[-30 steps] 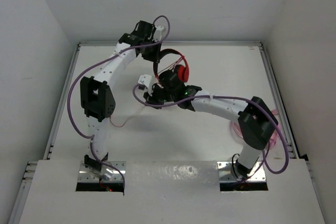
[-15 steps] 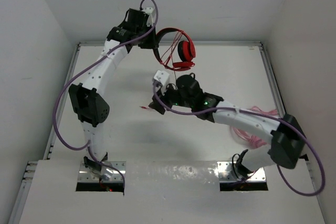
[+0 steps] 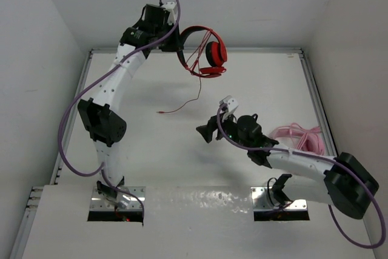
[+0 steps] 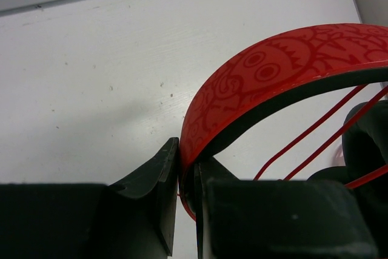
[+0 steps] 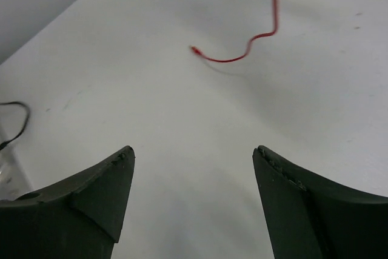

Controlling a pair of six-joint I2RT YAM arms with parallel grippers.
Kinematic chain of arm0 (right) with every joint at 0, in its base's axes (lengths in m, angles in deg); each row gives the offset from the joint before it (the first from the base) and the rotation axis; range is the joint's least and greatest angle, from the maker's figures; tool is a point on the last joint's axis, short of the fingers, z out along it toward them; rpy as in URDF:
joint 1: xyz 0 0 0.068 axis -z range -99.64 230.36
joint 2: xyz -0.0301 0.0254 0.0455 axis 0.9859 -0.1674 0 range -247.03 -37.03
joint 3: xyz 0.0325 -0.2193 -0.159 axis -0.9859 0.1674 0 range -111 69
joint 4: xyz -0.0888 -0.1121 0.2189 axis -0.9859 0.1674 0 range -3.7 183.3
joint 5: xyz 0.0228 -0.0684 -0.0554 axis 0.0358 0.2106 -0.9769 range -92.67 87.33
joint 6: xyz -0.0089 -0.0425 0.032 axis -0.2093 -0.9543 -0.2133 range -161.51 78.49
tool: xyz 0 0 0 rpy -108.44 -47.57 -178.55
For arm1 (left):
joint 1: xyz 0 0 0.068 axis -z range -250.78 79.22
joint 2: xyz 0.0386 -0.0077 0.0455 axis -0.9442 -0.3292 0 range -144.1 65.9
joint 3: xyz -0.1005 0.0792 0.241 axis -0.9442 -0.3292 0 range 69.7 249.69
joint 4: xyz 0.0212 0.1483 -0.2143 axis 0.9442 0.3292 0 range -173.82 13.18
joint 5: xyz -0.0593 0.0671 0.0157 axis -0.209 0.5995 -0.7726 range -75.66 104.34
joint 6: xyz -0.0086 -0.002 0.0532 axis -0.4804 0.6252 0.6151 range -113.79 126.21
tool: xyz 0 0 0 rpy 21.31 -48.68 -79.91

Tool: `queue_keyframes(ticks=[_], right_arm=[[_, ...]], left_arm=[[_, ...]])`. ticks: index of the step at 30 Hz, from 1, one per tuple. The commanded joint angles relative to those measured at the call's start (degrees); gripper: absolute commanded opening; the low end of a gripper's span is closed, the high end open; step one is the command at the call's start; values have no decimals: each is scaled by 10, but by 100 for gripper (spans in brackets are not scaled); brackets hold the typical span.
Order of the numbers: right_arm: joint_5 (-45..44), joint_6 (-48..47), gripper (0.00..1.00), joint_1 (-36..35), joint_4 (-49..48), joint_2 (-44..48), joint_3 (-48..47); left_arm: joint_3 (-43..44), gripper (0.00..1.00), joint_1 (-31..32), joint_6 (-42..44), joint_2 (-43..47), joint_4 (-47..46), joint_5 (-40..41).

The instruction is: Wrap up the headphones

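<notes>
Top view: the left end effector (image 3: 179, 45) is in the upper centre of the frame, clamped on the headband of the headphones (image 3: 209, 53) and holding them up above the far part of the table (image 3: 139, 150). The earcups (image 3: 214, 59) sit close together to the right of the grip. A few red cable strands cross the span under the band. The rest of the cable (image 3: 196, 92) drops down, and its tail runs left toward frame centre (it looks like it reaches the table). The right end effector (image 3: 207, 133) is in the lower centre, wide apart and empty, well apart from the headphones and near the tail. A pink cable bundle (image 3: 297, 134) lies at the right edge, not involved.

Left wrist view: the jaws are narrow, pinching the headband (image 4: 273, 71) at its lower left end. Strands cross at the right (count unclear).

Right wrist view: the fingers (image 5: 103, 192) are spread with nothing between them. The cable tail and plug end (image 5: 195, 50) are in the upper centre, ahead of the jaws.

Progress, as a judgement: partly done. Some turns look to be on, but a long tail is loose. What's left is to regrasp the tail, wind the rest and secure the plug.
</notes>
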Motion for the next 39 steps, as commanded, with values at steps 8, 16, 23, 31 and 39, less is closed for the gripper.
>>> queue_keyframes(ticks=[8, 16, 23, 31, 39], right_arm=[[-93, 60, 80, 40, -350, -278, -98], [-122, 127, 65, 42, -387, -424, -217], [-159, 180, 3, 47, -377, -474, -267], [-105, -108, 0, -7, -142, -446, -368], [-70, -56, 0, 10, -141, -477, -311]], left_arm=[[49, 0, -6, -76, 24, -43, -41], [67, 0, -6, -115, 11, -64, -73], [100, 0, -9, -123, 2, -80, -101], [105, 0, -24, -132, -13, -90, -129], [111, 0, -34, -126, -15, -104, -160]])
